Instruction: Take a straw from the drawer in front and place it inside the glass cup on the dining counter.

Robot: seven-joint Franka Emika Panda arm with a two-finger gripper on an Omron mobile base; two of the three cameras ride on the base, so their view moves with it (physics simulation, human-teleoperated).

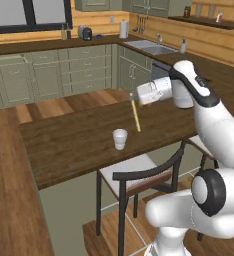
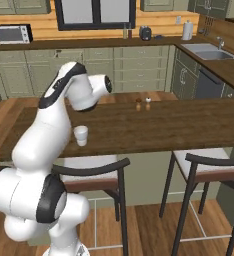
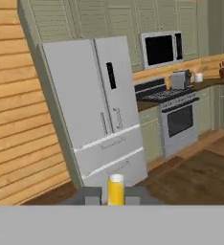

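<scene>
Left base view: the gripper [image 1: 132,98] clenches the thin pale-yellow straw [image 1: 136,116], hanging at one o'clock from the whitish translucent glass cup [image 1: 120,138].

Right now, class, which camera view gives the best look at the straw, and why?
The left base view: the straw shows along its whole length, hanging from the gripper over the dining counter, near the glass cup. The hand view shows just its yellow end between the fingertips. In the right base view I cannot make it out.

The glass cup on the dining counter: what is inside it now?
The glass cup looks empty; its bottom cannot be seen. The straw hangs from the shut gripper, above the dining counter.
</scene>
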